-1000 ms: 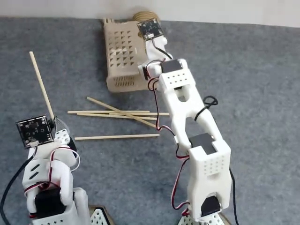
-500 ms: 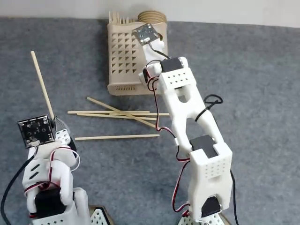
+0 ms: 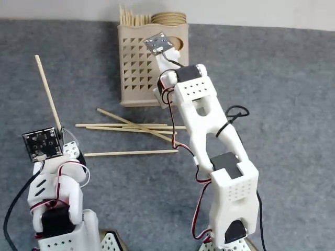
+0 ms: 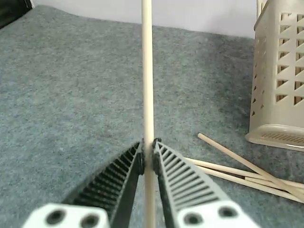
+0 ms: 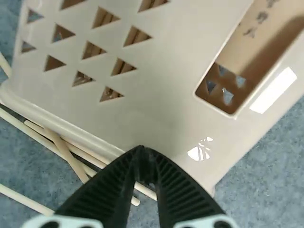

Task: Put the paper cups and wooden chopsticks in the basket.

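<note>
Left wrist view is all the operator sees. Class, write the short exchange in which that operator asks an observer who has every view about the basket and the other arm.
Operator: My left tool is clamped on a chopstick, and I see only one side of the basket. Is anything in it?
Observer: Yes. From the high view, stacked paper cups show at its top.
Operator: Where is the other arm?
Observer: The right tool is shut, with its tips against the basket's wall near the base.
</note>
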